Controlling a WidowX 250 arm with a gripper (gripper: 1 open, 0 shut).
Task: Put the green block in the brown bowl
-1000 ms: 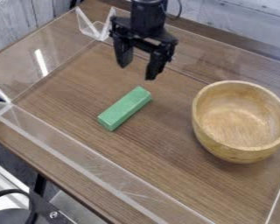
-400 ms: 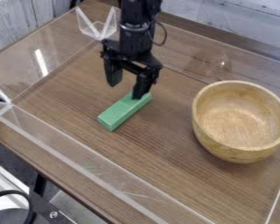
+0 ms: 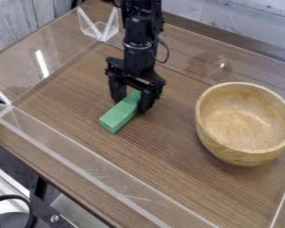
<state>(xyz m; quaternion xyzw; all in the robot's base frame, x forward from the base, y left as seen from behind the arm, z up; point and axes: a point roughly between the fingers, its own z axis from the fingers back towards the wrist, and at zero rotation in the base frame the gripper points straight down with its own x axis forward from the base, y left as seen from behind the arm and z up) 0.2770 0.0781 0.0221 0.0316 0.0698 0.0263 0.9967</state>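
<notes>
The green block (image 3: 118,117) lies flat on the wooden table, a bright green bar angled from lower left to upper right. My black gripper (image 3: 132,97) points straight down over the block's upper right end, open, with one finger on each side of the bar. I cannot tell whether the fingertips touch it. The brown bowl (image 3: 244,123) stands upright at the right, round, light tan wood, with nothing inside it. It sits well apart from the block and the gripper.
Low clear acrylic walls (image 3: 61,151) ring the table surface, with a front edge running from the left side toward the bottom right. A clear bracket (image 3: 95,22) stands at the back behind the arm.
The gripper has come down and to the left, from above the table behind the block to straddling the block's upper end. Block and bowl have stayed in place.
</notes>
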